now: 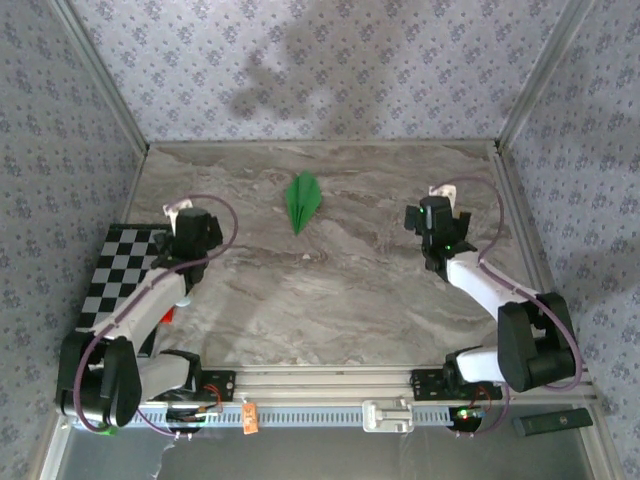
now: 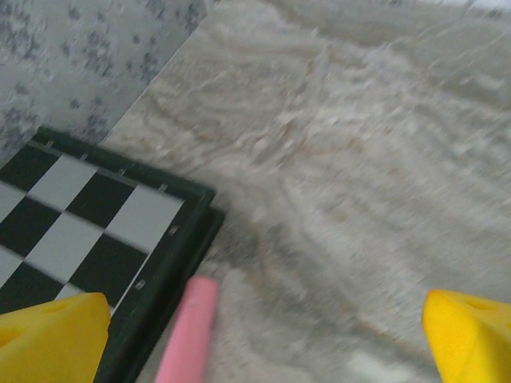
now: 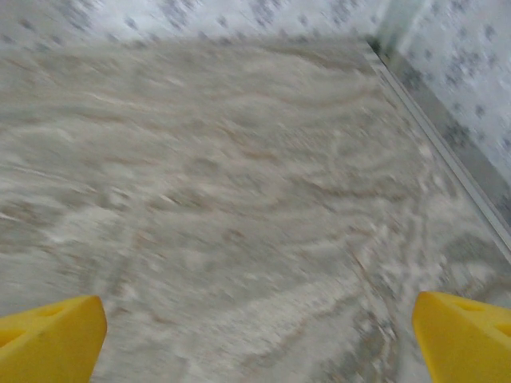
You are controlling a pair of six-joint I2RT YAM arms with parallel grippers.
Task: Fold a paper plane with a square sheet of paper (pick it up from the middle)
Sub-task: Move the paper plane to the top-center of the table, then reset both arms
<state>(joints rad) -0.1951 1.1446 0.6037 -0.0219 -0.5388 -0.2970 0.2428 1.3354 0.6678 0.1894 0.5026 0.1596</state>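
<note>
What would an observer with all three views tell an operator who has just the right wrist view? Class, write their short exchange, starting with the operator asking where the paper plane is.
Operator: Where is the plane?
Observer: The plane lies on the table, far middle, between the two arms, its tip pointing toward their bases.
Operator: Is the left pincer holding anything?
Observer: No, the left pincer is open with nothing between its tips.
Operator: What is next to it?
Observer: The corner of a checkered board, on its left.
</note>
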